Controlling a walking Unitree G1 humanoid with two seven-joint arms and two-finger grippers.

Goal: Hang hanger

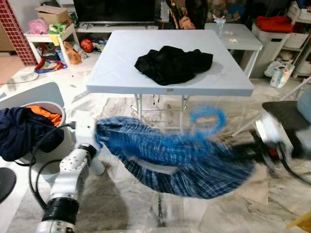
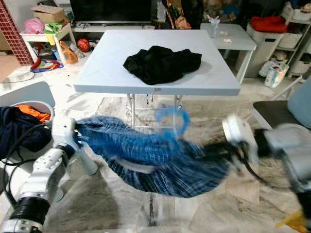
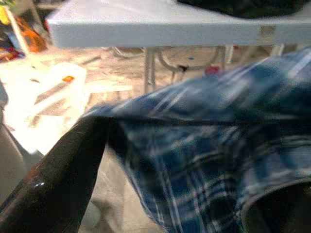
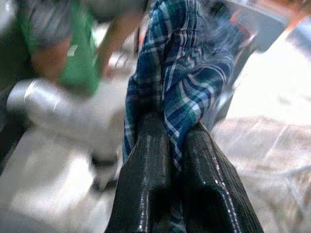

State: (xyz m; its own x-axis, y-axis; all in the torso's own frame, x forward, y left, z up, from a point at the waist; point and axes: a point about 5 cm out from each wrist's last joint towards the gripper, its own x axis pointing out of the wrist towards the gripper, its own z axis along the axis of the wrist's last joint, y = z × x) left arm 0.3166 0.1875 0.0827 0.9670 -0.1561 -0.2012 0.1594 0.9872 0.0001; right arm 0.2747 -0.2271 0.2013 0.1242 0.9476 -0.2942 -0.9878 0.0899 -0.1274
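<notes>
Blue plaid shirt (image 1: 180, 160) (blurred) stretched mid-frame between left gripper (image 1: 97, 133) and right gripper (image 4: 170, 141), only right jaws clamped on cloth

I saw the blue plaid shirt (image 1: 180, 160) sagging, blurred, stretched mid-air, a blue hanger (image 1: 209, 119) hook poking above it.

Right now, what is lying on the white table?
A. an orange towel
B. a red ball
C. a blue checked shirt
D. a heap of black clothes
D: a heap of black clothes lies on the white table, and the blue checked shirt hangs lower down, in front of it.
</notes>
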